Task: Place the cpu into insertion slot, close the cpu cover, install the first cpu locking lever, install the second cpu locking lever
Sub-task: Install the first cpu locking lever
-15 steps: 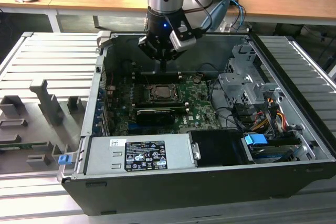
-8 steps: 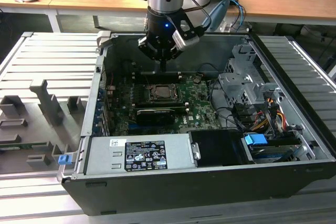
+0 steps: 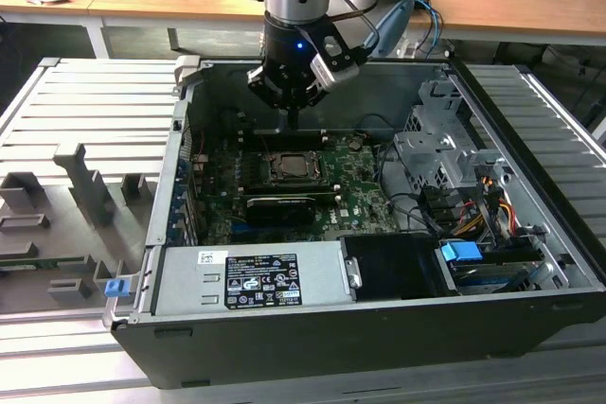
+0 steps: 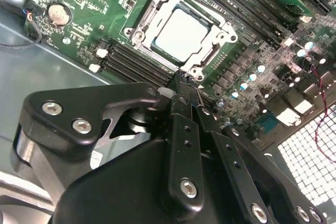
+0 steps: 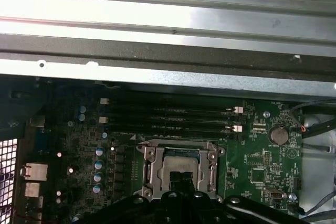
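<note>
The cpu [image 4: 181, 35] lies flat in the socket on the green motherboard, its silvery top facing up; the first wrist view has the cpu [image 5: 177, 165] too. The cpu cover [image 4: 140, 22] lies flat around it, and the chip shows through its square window. I cannot make out how the locking levers stand. My gripper [image 4: 185, 81] hangs just above the socket's edge, fingers shut together and holding nothing. In the exterior view the gripper [image 3: 294, 122] points straight down, a little above and behind the socket [image 3: 298, 169].
The motherboard sits deep in an open computer case [image 3: 180, 139]. A grey power supply [image 3: 251, 276] lies at the front, with a drive cage and cables [image 3: 454, 186] on the exterior view's right. Memory slots [image 5: 168, 119] run beside the socket, and a black card [image 3: 281, 205] lies in front of it.
</note>
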